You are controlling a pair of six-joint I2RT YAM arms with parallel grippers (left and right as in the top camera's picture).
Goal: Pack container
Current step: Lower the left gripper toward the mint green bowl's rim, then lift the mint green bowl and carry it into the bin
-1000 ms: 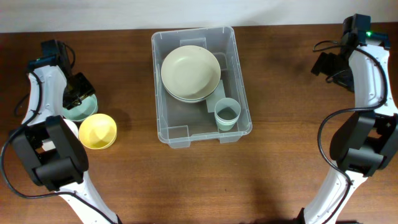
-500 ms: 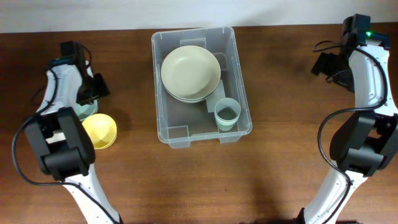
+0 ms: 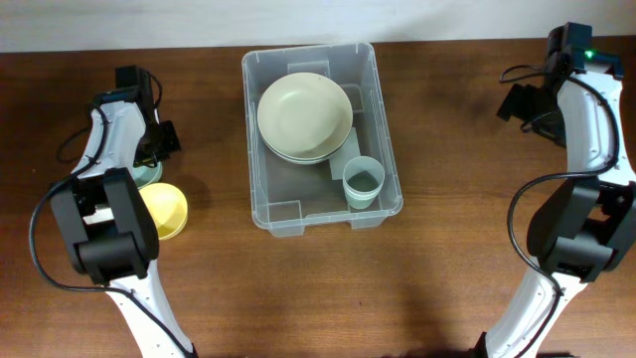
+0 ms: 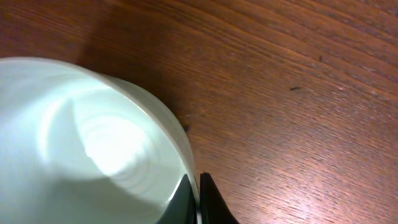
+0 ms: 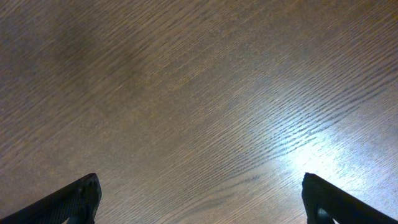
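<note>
Your left gripper [image 4: 198, 190] was pinched on the rim of the pale green bowl [image 4: 81, 143], one finger inside and one outside. I couldn't tell whether the bowl was off the table [image 4: 298, 93]. The container [image 3: 294, 185] sat well to that gripper's right, holding plates [image 3: 304, 117] and a cup [image 3: 364, 183]. Your right gripper [image 5: 199, 186] was spread wide and held nothing, with the container far to its left.

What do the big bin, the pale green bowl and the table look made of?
The bin: opaque grey plastic; the tabletop doesn't show through its walls. The pale green bowl: probably smooth plastic or melamine, soft sheen. The table: brown wood or wood-look laminate, visible grain.
</note>
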